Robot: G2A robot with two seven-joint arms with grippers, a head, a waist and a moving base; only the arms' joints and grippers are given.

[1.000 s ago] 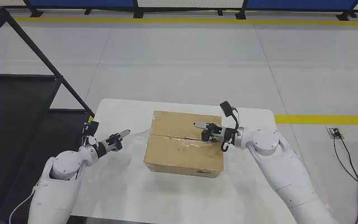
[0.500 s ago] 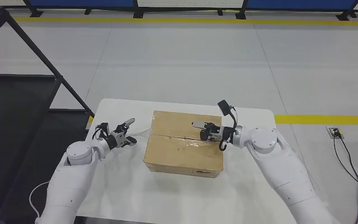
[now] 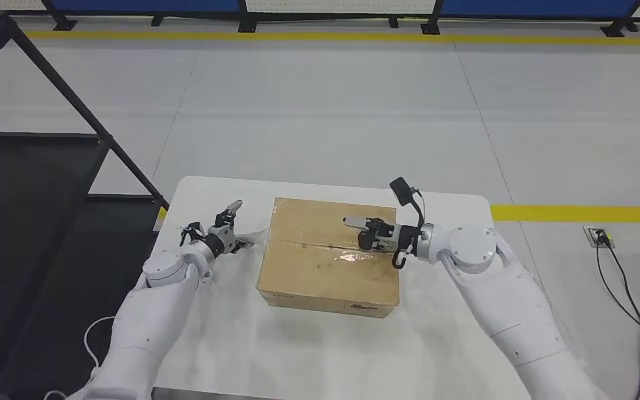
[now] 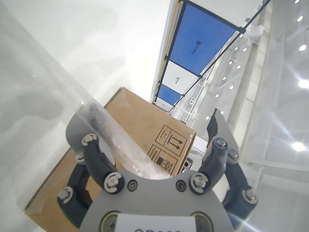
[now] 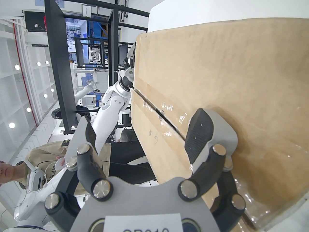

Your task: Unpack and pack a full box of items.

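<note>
- Brown cardboard box (image 3: 325, 270) sits closed, its flaps meeting at a centre seam, in the middle of the white counter (image 3: 300, 350).
- Right end effector (image 3: 358, 226) hangs close over the box top beside that seam, fingers spread, gripping nothing.
- Left end effector (image 3: 228, 228) sits just beside the box's left wall, fingers spread; a clear tape strip (image 4: 113, 134) lies against one finger.
- Yellow floor line (image 3: 300, 36) runs well beyond the counter.
</note>
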